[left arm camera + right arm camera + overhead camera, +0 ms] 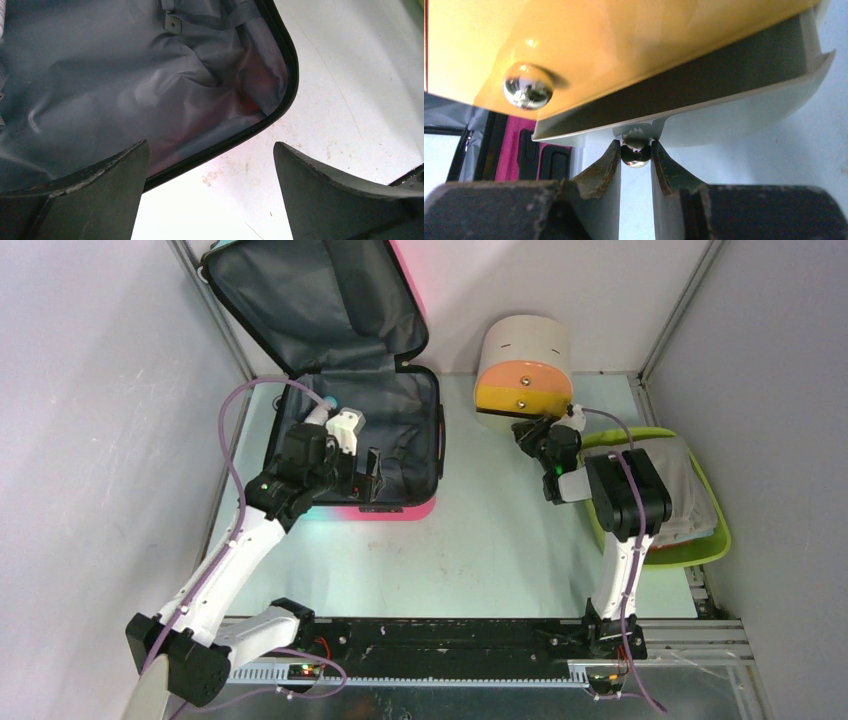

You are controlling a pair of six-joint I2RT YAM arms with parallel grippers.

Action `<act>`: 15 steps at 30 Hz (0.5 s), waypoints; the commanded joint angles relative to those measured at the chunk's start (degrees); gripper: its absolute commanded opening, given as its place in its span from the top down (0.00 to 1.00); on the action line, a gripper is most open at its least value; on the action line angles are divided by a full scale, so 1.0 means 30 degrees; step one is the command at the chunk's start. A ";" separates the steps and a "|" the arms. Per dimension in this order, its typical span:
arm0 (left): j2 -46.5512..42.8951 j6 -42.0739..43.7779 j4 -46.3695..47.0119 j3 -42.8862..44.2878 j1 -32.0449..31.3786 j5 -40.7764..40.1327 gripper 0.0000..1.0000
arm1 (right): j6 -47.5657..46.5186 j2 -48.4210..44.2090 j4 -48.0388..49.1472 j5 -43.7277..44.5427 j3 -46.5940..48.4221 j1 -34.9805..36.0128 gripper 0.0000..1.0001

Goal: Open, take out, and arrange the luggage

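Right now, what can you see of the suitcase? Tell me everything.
The luggage lies open at the table's far left, lid tilted back into the corner. Hard shell, pink along the near edge; black zipper trim; crumpled dark grey lining with a strap. The open left gripper hovers over its near right corner; contact cannot be told.

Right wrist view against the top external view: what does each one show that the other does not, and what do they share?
Only the right wrist view shows the small shiny metal ball knob, pinched between the fingers of the right gripper below the yellow front. Only the top view shows the lime-green plastic tray, the pale folded cloth in it, and the left arm. Both show the beige cylinder with orange-yellow face and the pink hard-shell suitcase.
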 commanded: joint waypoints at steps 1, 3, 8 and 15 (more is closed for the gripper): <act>-0.0595 -0.0287 0.1068 0.0262 0.0295 0.0473 0.00 | -0.0231 -0.1520 0.0485 -0.0317 -0.1075 0.0708 0.83; -0.0666 -0.0301 0.1123 0.0206 0.0320 0.0471 0.00 | -0.0376 -0.1834 0.0424 -0.0391 -0.1405 0.0910 0.83; -0.0666 -0.0353 0.1224 0.0110 0.0436 0.0478 0.00 | -0.0633 -0.3294 -0.0223 -0.0163 -0.2413 0.1565 0.83; -0.0565 -0.0347 0.1268 0.0035 0.0497 0.0169 0.00 | -0.0584 -0.4913 -0.1061 0.0645 -0.3844 0.2824 0.82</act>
